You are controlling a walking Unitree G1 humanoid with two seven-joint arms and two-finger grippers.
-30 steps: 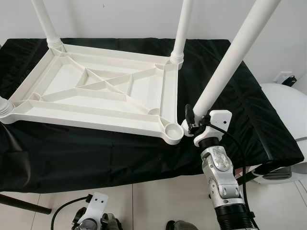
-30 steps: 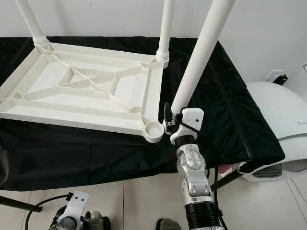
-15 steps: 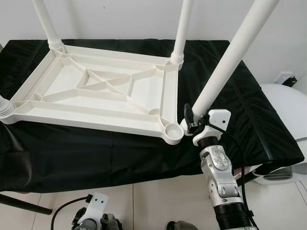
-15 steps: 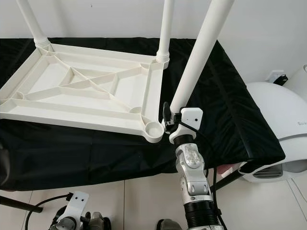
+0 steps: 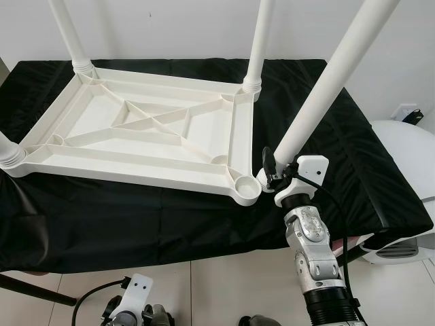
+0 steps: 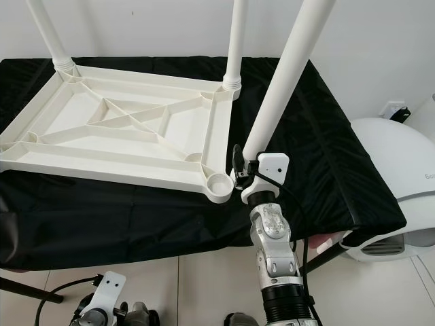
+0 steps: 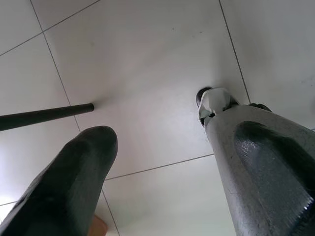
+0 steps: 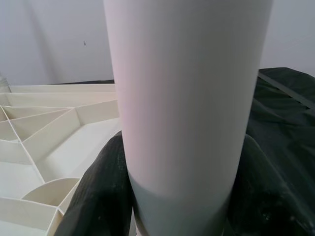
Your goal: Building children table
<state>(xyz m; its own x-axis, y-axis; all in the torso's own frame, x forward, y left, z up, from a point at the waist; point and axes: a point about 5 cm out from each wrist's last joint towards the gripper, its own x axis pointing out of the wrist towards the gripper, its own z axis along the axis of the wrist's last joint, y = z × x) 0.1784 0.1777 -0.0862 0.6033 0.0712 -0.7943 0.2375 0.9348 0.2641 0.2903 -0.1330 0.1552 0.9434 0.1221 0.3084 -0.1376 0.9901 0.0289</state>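
You have a black cloth [image 5: 170, 224] spread over the work surface, and on it the white children's tabletop [image 5: 146, 139] lies upside down, ribs upward, with three legs already standing in its corner sockets: one at the far left [image 5: 68, 34], one at the far right [image 5: 258, 44] and one at the near left edge of the view [image 5: 5, 151]. The near right socket [image 5: 246, 187] is an open round cup with nothing in it. Your right gripper [image 5: 272, 178] is clamped around the lower end of the fourth leg [image 5: 326, 78]; in the right wrist view the black fingers [image 8: 101, 196] wrap both sides of the white tube [image 8: 187, 98]. That leg leans up and away to the right, and its bottom end sits just beside the open socket, to its right and not inside it. Compared with a second ago, the whole scene has slid slightly, so the head camera has moved; the leg's foot and the gripper keep nearly the same place next to the socket. The socket sits at the tabletop's near right corner, close to the cloth's front edge, with bare black cloth to the right of the gripper and a white rounded appliance [image 5: 401, 149] beyond the cloth's right end. Your left gripper [image 7: 162, 162] hangs low over the tiled floor [image 7: 147, 59], its fingers spread apart and empty.
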